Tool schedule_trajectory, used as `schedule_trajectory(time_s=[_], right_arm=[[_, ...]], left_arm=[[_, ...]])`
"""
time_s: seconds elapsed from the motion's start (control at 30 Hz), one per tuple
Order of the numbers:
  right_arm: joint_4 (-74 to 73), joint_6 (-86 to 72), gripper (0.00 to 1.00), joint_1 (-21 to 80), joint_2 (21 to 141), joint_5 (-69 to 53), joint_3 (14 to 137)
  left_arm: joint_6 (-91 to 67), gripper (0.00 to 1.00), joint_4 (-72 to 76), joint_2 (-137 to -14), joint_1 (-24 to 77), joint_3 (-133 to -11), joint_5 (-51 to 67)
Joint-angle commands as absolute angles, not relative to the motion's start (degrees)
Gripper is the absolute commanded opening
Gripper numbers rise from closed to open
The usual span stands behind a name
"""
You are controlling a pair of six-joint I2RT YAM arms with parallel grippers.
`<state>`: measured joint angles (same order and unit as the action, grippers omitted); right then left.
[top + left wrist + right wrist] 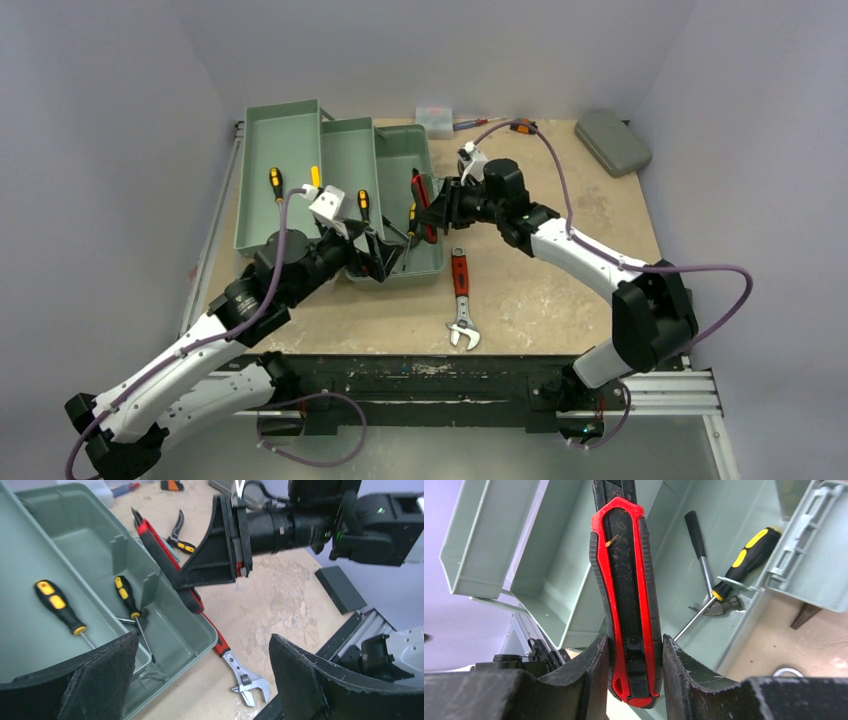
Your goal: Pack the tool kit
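Yellow-and-black-handled screwdrivers (57, 605) lie in the open grey-green plastic toolbox (300, 130). A red-and-black plastic utility knife (626, 580) slants above its right wall. A red-handled steel adjustable wrench (461, 300) lies just before its right front corner. A flat grey plastic case (612, 140) sits well right, behind.

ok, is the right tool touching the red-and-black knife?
Touching. Right wrist view: the right tool clamps the red-and-black knife, both fingers flush on its handle.

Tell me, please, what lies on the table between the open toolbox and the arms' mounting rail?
A red-handled adjustable wrench lies there, between the toolbox and the mounting rail, head toward the rail; the top external view shows it clearly.
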<state>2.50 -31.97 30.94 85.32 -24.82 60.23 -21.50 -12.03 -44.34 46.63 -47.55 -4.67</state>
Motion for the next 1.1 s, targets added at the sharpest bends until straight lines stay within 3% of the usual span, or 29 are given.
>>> schedule_trajectory(time_s=[0.0,0.27,0.37,0.5,0.73,1.07], right_arm=[[7.22,-33.43,0.15,33.79,87.41,-23.29,64.64],[7.25,-34.21,0.20,37.64,92.63,-21.20,66.64],[6.46,-34.19,0.31,38.35,93.80,-20.30,67.26],[5.88,-34.23,0.56,38.75,93.71,-18.71,67.02],[1.53,-31.00,0.65,38.69,90.08,-14.55,67.98],[-8.53,-23.61,0.84,35.97,80.18,6.05,68.84]], left_arm=[[-21.03,1.00,-18.85,-41.29,46.83,-50.97,-12.40],[-22.31,1.00,-18.70,-38.50,46.76,-48.69,-13.56],[-22.26,1.00,-19.22,-38.07,46.81,-48.40,-13.54],[-22.24,1.00,-19.27,-37.59,46.79,-47.95,-13.54],[-22.30,1.00,-19.15,-37.44,46.78,-47.81,-13.05],[-22.50,1.00,-18.73,-38.09,46.78,-47.86,-12.91]])
